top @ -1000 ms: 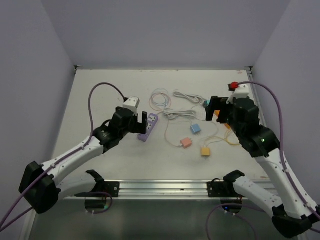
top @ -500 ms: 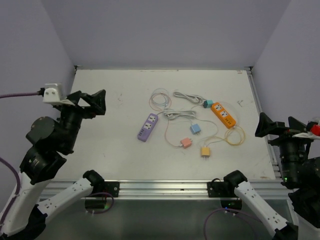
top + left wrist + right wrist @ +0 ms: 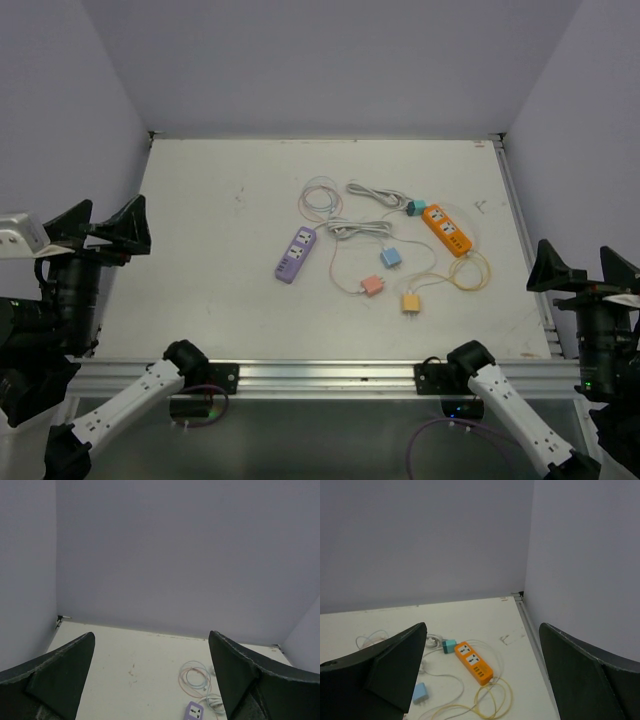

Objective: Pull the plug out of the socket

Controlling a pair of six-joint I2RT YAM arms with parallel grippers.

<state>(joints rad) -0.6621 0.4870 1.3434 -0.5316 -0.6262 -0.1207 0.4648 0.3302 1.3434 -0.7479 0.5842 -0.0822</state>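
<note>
Teal plug (image 3: 412, 207), well beyond right hand (image 3: 577, 262)

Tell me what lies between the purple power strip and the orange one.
In the top view, a coiled white cable and a blue plug lie between the purple power strip and the orange power strip.

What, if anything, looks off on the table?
Nothing damaged or spilled. The only untidy spot: white cables lie tangled between the purple power strip and the orange power strip, with a blue plug, pink plug and yellow plug loose among them.
</note>
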